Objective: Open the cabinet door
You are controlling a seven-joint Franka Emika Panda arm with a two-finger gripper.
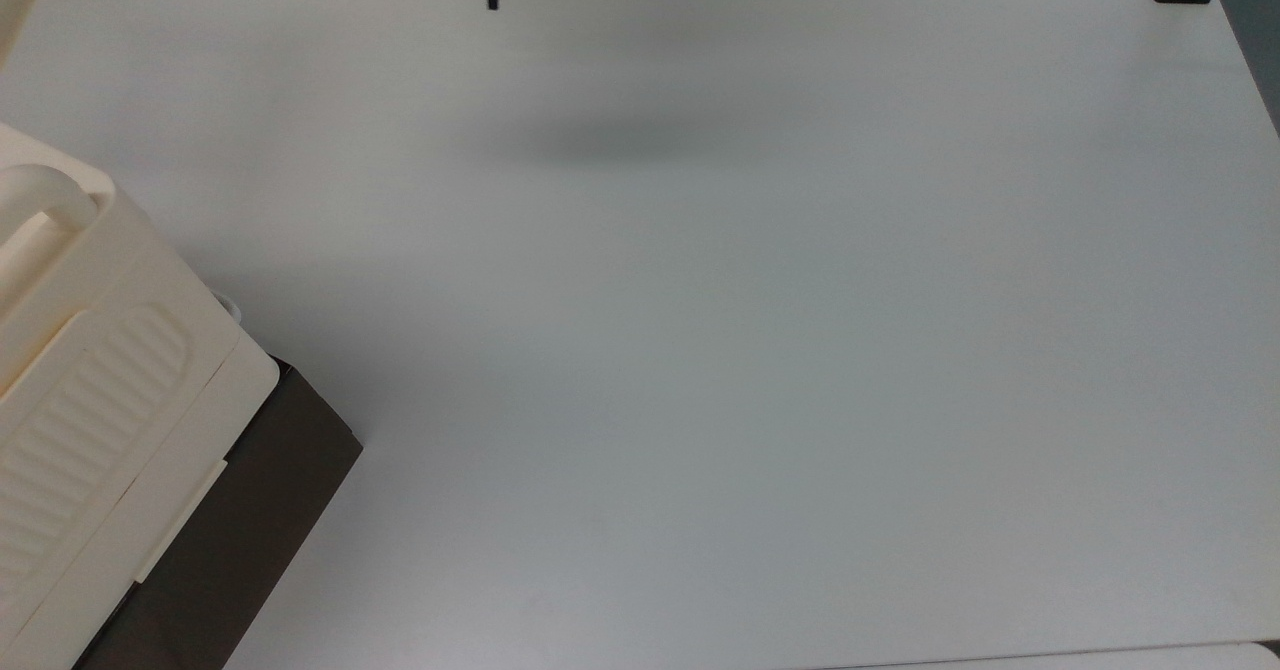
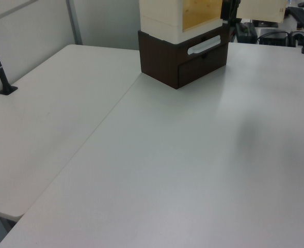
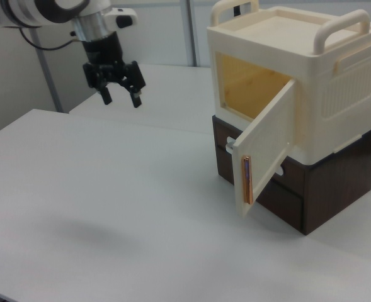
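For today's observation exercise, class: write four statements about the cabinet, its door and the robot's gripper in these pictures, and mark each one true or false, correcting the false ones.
1. The cabinet door is swung open, showing a yellowish interior. True.
2. The gripper is clamped on the door's edge. False: it hangs open in the air above the table, well apart from the door and holding nothing.
3. The cabinet sits on top of a dark brown base. True.
4. A cup stands on the table in front of the cabinet. False: no cup is on the table there.
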